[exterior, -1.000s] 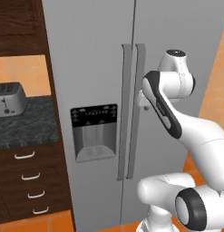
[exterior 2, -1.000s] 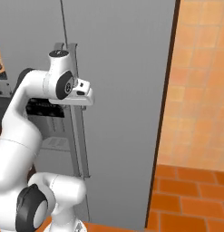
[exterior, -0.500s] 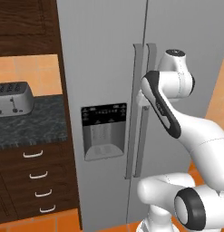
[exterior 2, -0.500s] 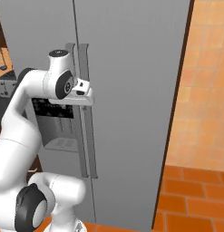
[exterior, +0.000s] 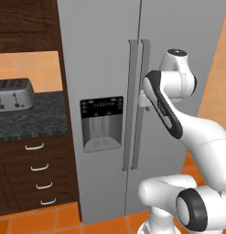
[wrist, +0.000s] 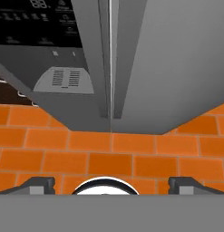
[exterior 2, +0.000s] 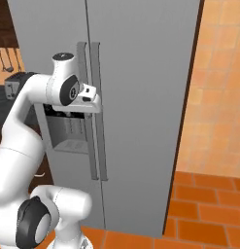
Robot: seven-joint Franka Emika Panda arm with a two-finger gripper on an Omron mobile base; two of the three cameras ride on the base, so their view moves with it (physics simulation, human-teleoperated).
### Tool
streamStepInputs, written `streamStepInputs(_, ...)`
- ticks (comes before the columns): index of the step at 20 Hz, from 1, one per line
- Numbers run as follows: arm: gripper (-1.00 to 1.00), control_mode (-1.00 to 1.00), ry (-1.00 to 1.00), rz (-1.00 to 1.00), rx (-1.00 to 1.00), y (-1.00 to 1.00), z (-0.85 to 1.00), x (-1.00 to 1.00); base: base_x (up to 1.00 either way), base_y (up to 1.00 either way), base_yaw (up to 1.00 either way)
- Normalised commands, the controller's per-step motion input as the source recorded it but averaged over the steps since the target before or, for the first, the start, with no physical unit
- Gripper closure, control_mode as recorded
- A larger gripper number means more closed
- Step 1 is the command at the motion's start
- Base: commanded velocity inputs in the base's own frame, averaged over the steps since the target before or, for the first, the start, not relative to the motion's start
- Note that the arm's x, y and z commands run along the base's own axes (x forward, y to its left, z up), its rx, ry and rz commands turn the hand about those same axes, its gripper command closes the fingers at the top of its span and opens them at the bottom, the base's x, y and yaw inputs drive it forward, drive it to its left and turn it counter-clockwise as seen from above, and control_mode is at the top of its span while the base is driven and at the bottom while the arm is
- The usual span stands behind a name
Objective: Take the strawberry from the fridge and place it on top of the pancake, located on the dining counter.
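The fridge (exterior: 132,91) stood shut, its two long handles (exterior: 137,105) side by side at the middle seam. The end effector (wrist: 111,185) hung just in front of those handles, fingers spread wide and holding nothing. Left of the fridge, a toaster (exterior: 11,94) sat on the dark tabletop (exterior: 32,116).

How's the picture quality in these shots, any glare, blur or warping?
Left base view: soft, slightly blurry render, even light, no glare on the fridge. Right base view: same flat light, faint shadow beside the handles. Hand view: steep perspective makes the fridge doors taper toward the floor; edges sharp.
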Motion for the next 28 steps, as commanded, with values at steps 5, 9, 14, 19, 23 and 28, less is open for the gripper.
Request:
streamStepInputs(5, -1.0, 1.0, 0.0, 0.0, 0.0, 0.0, 0.0, 0.0, -0.43, 0.0, 0.0)
streamStepInputs(9, -1.0, 1.0, 0.0, 0.0, 0.0, 0.0, 0.0, 0.0, -0.09, 0.0, -0.01)
streamStepInputs(14, -1.0, -1.0, -0.19, 0.0, 0.0, -0.09, -0.02, 0.4, 0.01, 0.0, 0.0)
streamStepInputs(19, -1.0, -1.0, -0.31, 0.0, 0.0, -0.24, -0.02, 0.96, 0.0, 0.0, 0.0)
streamStepInputs(23, -1.0, -1.0, -0.13, -0.03, 0.0, -0.09, 0.0, 1.0, 0.0, 0.0, 0.0)
streamStepInputs(28, -1.0, -1.0, 0.0, -0.1, 0.05, 0.0, 0.0, 0.86, 0.0, 0.0, 0.0)
